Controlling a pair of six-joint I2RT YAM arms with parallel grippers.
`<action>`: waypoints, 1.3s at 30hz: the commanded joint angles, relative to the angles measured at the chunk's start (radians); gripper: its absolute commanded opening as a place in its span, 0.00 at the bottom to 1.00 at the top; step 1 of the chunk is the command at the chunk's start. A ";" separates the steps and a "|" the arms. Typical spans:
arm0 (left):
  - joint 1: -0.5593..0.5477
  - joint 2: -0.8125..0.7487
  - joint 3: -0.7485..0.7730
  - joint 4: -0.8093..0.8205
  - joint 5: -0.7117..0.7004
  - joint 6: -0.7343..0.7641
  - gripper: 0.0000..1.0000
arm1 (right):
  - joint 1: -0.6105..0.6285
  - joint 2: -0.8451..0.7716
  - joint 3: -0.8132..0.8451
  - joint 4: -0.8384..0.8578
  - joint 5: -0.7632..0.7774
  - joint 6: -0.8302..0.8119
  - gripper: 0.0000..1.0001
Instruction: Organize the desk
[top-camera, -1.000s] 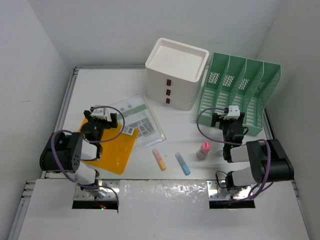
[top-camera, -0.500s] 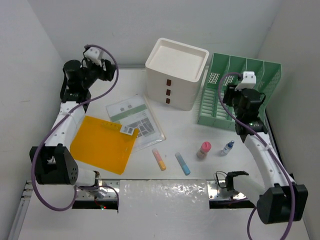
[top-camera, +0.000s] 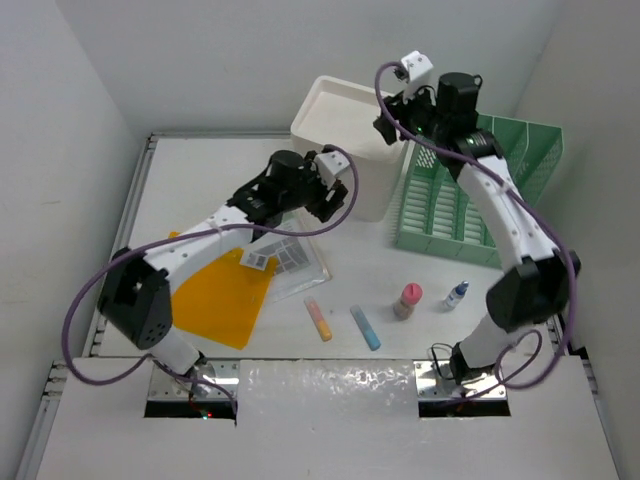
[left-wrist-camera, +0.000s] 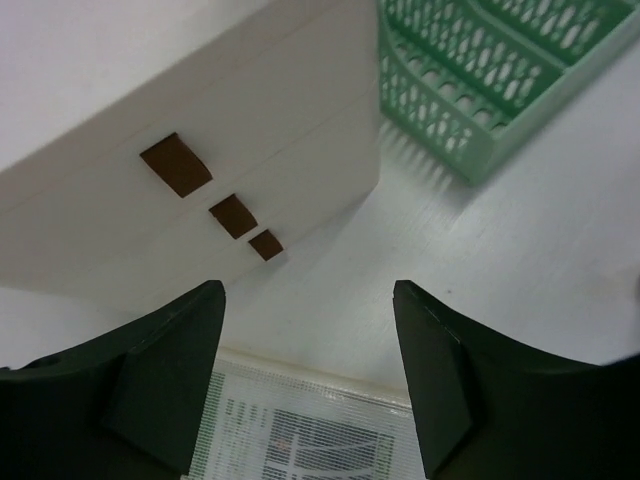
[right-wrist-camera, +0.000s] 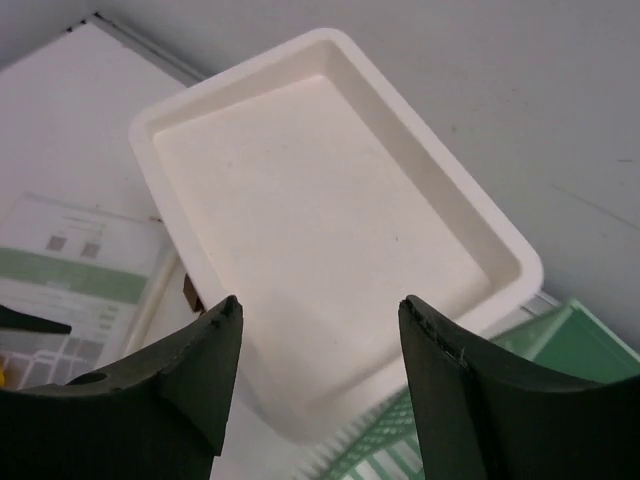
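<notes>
Plainly white desk (top-camera: 200, 170), flat, metal-railed edges

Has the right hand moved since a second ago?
Yes. The right hand went from low beside the green rack's front to high over the white drawer box.

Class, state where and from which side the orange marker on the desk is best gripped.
The orange marker lies flat on the desk, long sides clear of the blue marker; probably grip its middle from above, closing across its narrow width.

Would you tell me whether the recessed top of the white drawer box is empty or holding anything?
Empty: in the right wrist view, the drawer box top is bare inside its rim.
</notes>
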 joint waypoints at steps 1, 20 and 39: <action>-0.025 0.091 0.081 0.059 -0.210 -0.047 0.68 | 0.009 0.154 0.145 -0.151 -0.059 -0.058 0.61; -0.037 0.329 0.264 0.180 -0.344 -0.153 0.53 | 0.060 0.302 0.125 -0.188 -0.126 -0.197 0.11; -0.037 0.415 0.345 0.193 -0.422 -0.151 0.00 | 0.058 0.241 0.110 -0.120 -0.174 -0.049 0.24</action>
